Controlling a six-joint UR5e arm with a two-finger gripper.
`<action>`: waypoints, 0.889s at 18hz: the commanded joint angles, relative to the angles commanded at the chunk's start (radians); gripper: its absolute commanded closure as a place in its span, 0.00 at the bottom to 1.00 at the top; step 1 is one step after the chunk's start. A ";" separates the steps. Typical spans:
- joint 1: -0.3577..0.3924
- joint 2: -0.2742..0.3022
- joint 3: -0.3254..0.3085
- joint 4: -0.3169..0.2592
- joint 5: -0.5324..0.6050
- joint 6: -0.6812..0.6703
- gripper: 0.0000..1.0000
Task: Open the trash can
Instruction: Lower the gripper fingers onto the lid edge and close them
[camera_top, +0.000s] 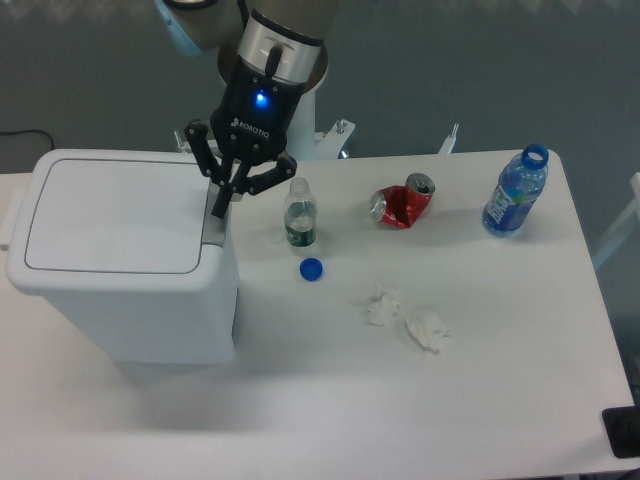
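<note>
The trash can (120, 255) is a large white boxy bin at the left of the table. Its flat lid (110, 215) lies shut. A grey push-latch (214, 227) runs along the lid's right edge. My gripper (220, 207) hangs from above at that right edge. Its fingers are drawn together, and the tips touch or hover just over the upper end of the latch. It holds nothing that I can see.
A small clear bottle with a green label (299, 214) stands just right of the gripper, with a blue cap (311, 269) in front of it. Further right are a crushed red can (402, 203), a blue water bottle (515, 192) and two crumpled tissues (405, 318).
</note>
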 joint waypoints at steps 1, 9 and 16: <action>0.000 -0.002 0.000 0.000 0.002 0.000 1.00; -0.002 -0.017 -0.002 0.003 0.005 0.002 1.00; -0.002 -0.025 -0.003 0.003 0.005 0.000 1.00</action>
